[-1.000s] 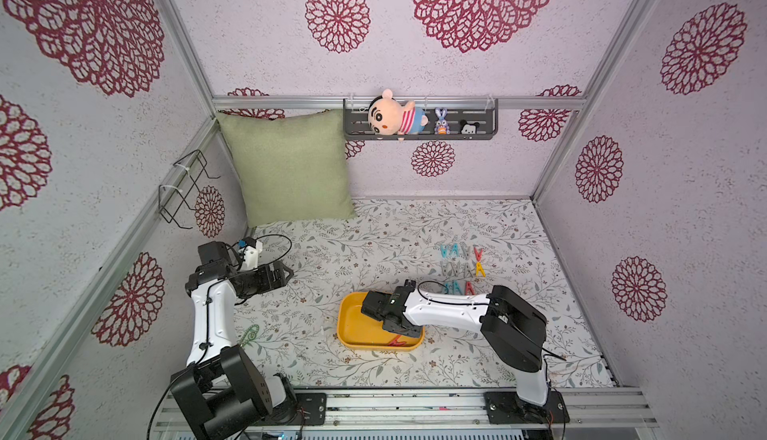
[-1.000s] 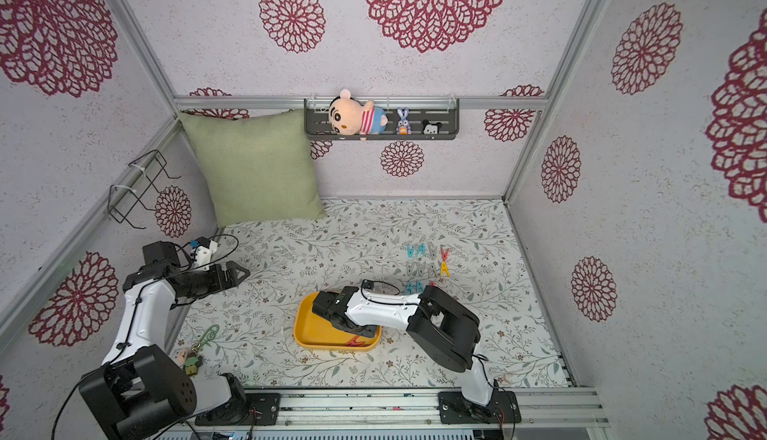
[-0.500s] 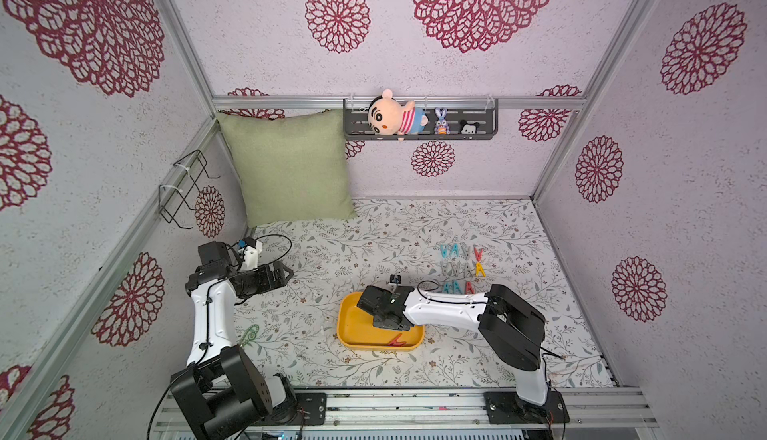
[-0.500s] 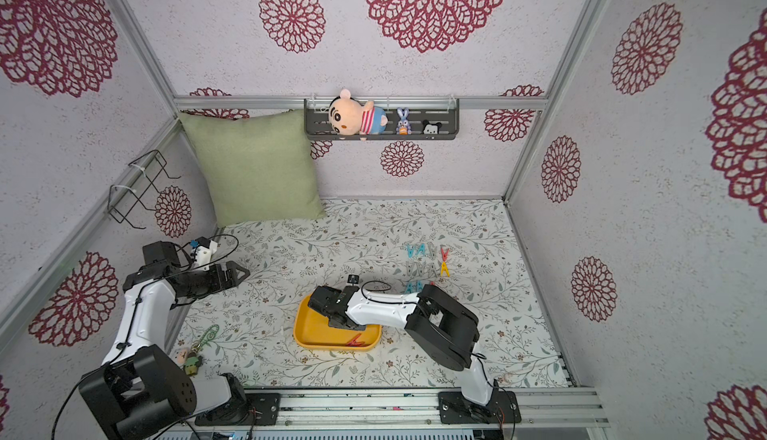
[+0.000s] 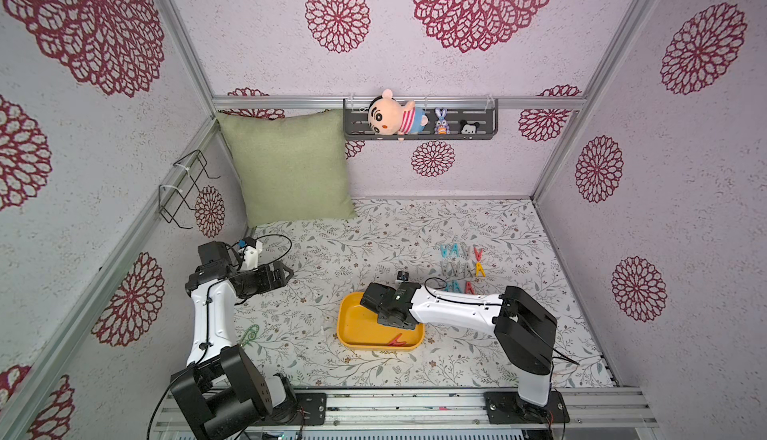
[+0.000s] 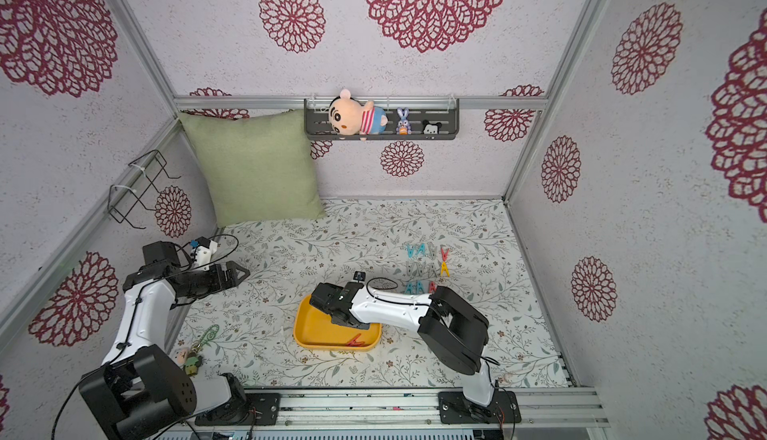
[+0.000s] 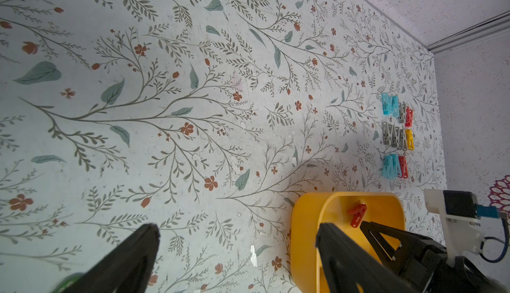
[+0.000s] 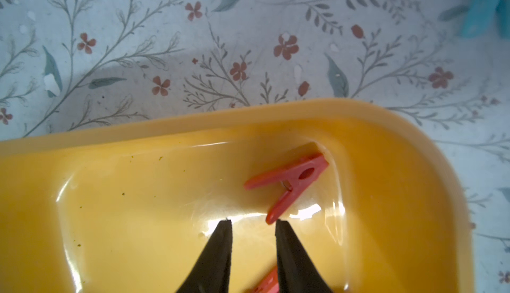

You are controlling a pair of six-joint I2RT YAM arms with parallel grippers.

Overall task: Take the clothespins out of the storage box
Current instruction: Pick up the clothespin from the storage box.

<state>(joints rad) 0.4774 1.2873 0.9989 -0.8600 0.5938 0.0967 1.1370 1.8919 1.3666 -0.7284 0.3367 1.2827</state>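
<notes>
Clothespins (image 8: 287, 186): two red (in box (image 8: 138, 128))

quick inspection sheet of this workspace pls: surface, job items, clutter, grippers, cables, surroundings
surface: floral table cover, a few white scuffs
job's things: yellow storage box near the front; a red clothespin lies in its corner, a second red clothespin partly hidden by a finger; other clothespins in rows on the table beyond the box
clutter: green key charm at the front, left side
grippers: left gripper open, empty, above the table; right gripper inside the box, jaws slightly apart, nothing between them
cables: black cable loop at the left wrist; black cable at the right wrist
surroundings: green cushion, wall shelf with plush toys, wire rack
</notes>
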